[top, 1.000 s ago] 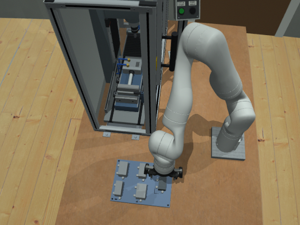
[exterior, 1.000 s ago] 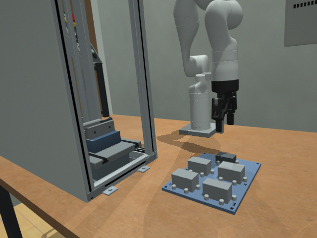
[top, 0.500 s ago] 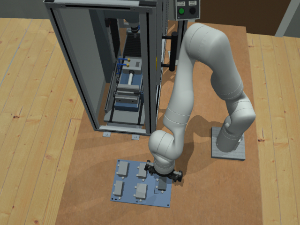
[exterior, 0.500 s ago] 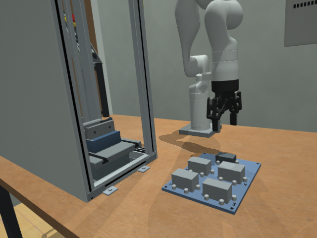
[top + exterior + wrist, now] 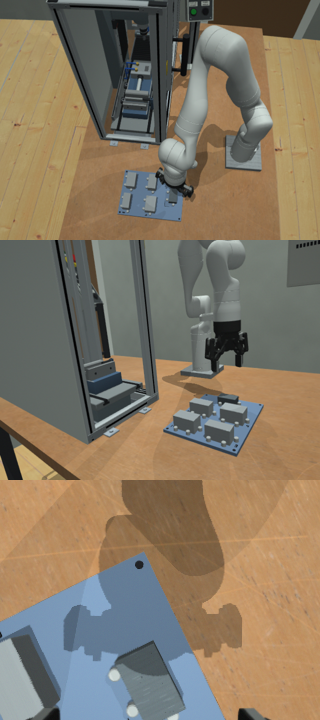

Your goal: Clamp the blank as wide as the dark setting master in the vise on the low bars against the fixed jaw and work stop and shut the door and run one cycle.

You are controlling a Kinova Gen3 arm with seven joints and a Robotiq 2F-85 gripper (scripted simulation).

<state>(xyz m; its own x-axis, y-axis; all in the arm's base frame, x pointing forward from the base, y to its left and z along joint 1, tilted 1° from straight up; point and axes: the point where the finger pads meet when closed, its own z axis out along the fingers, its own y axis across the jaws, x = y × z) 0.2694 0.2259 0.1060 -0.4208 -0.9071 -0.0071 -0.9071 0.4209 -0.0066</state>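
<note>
A blue plate (image 5: pixel 160 215) (image 5: pixel 254 407) (image 5: pixel 125 600) lies on the table in front of the guard. On it stand several grey blanks, among them one (image 5: pixel 131 179) (image 5: pixel 186 419), one (image 5: pixel 150 203) (image 5: pixel 233 411) and one (image 5: pixel 151 181) (image 5: pixel 201 405). The dark setting master (image 5: pixel 172 198) (image 5: pixel 227 398) (image 5: pixel 147 682) lies flat at the plate's corner nearest the arm's base. My gripper (image 5: pixel 226 364) is open and empty. It hangs well above the master's corner of the plate. Only its fingertips show at the bottom edge of the wrist view. The vise (image 5: pixel 136 100) (image 5: pixel 103 379) sits inside the guard with nothing between its jaws.
The guard (image 5: pixel 77 64) (image 5: pixel 144 317) stands behind the plate with its door end open; the door's black handle (image 5: pixel 184 54) is at the side. The control column carries the green button (image 5: pixel 193 11) and the black knob (image 5: pixel 205 11). The arm's base (image 5: pixel 242 155) stands to the right.
</note>
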